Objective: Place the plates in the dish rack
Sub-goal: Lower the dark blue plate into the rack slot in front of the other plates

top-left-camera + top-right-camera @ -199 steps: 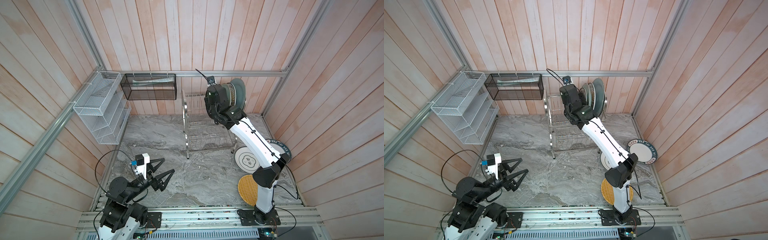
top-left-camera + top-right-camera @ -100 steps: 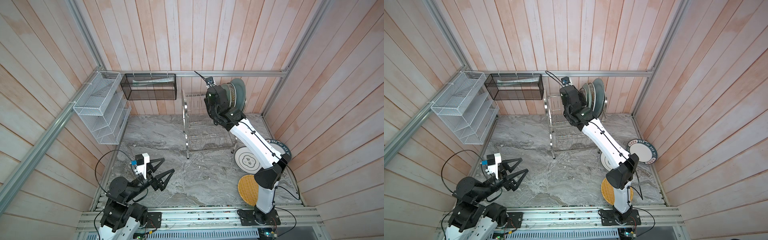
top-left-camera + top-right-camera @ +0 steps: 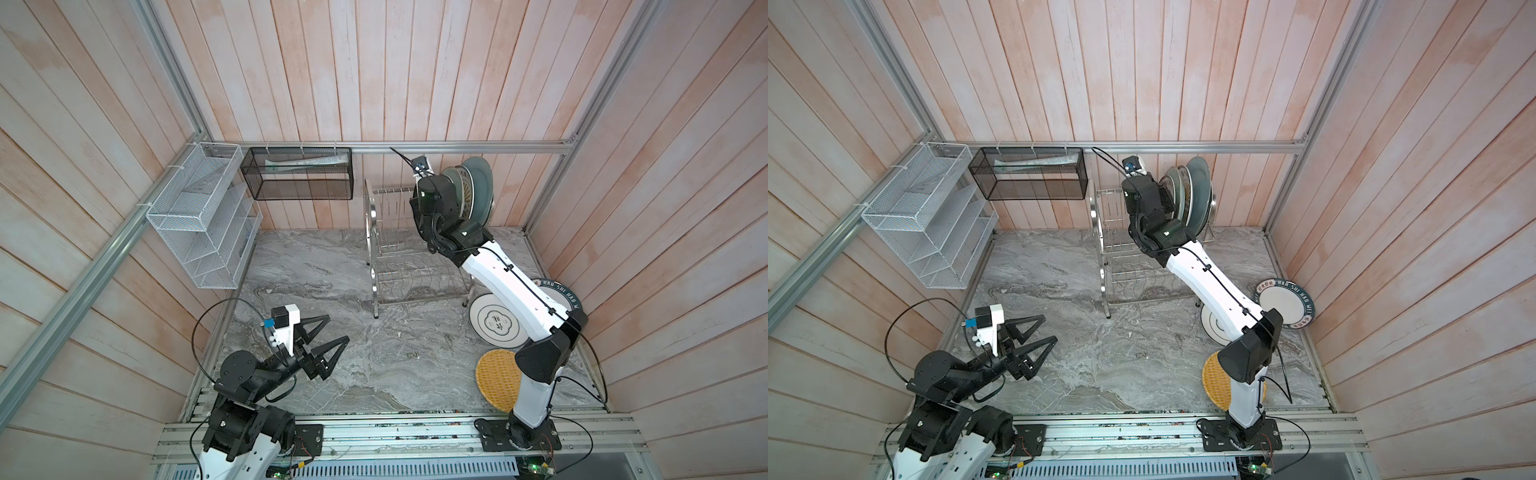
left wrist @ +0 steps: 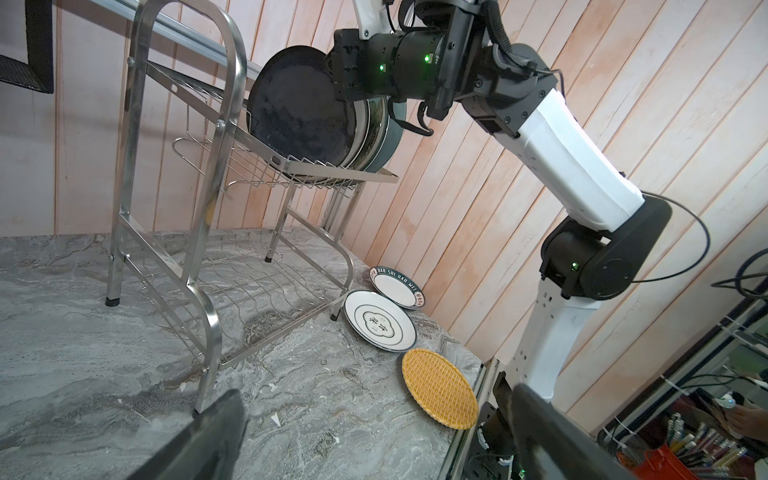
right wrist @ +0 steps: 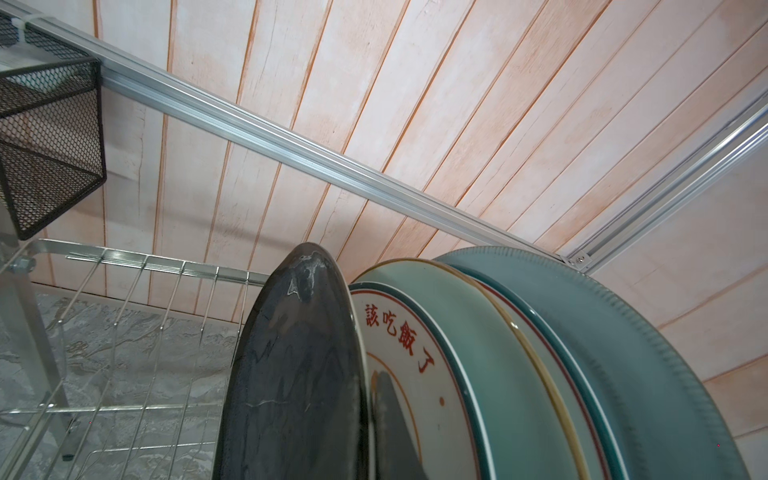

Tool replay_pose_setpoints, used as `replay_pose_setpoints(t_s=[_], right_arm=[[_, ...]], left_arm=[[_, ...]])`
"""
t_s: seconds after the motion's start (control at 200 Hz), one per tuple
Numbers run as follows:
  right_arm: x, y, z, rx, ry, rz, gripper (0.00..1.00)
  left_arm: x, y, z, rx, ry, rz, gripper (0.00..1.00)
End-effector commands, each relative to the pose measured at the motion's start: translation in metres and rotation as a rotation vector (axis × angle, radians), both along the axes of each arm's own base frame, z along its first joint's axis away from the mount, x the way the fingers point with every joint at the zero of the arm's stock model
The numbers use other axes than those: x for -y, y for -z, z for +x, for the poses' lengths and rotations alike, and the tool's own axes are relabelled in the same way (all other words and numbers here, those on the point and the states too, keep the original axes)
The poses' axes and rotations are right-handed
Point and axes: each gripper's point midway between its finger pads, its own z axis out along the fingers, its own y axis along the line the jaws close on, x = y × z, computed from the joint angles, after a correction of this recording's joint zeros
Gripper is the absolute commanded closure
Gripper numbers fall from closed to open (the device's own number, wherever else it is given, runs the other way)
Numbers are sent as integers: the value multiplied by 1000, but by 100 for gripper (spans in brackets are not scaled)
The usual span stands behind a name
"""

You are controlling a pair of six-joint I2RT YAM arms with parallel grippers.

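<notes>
Right, up on the top tier of the dish rack (image 4: 218, 122) the right end effector (image 4: 338, 79) is pinched together on the upper rim of the dark navy plate (image 5: 291, 374) — the wrist view shows one finger (image 5: 390, 428) wedged between it and the white plate with red lettering (image 5: 399, 345) next door, the other hidden behind the dark face. The navy plate stands on edge at the open end of a row: lettered white, pale green plate (image 5: 465, 316), then the big grey-blue plate (image 5: 623, 353) at the far end, all packed close. Whether its foot is fully seated between the prongs, I can't tell from here. By my reading this is stiff, glazed ceramic — weighty, slick, quick to chip — so the rim is the sensible place to pinch, and letting go wants care with the neighbour just beside that inner finger. Down on the marble surface (image 4: 83, 353) three plates lie near the right arm's base: a white plate with a lettered dark band (image 4: 395, 286) tilted up at the wall, a white plate with a centre emblem (image 4: 378, 324) flat beside it, and the yellow woven plate (image 4: 438, 388) nearest the rail, probably lighter. The left end effector (image 3: 336, 328) hovers low on its own side, fingers spread wide, holding nothing, well apart from everything.
</notes>
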Motion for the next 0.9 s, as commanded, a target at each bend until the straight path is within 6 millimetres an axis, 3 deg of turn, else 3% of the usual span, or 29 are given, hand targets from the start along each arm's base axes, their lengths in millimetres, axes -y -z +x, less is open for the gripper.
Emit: replay_pose_setpoints(t_s=[0.0,0.375,0.77,0.895], right_arm=[[21,-37,-19,71,27,8,100],[21,-44,-26,90,-10,-4,100],[21,-27,-26,25,-38,49,100],[23,-22,-26,10,-21,49,96]], left_arm=[[1,0,1,6,13,-4,0],[1,4,6,-14,6,-1,0],[0,5,9,-23,1,0,0],[0,5,9,-22,1,0,0]])
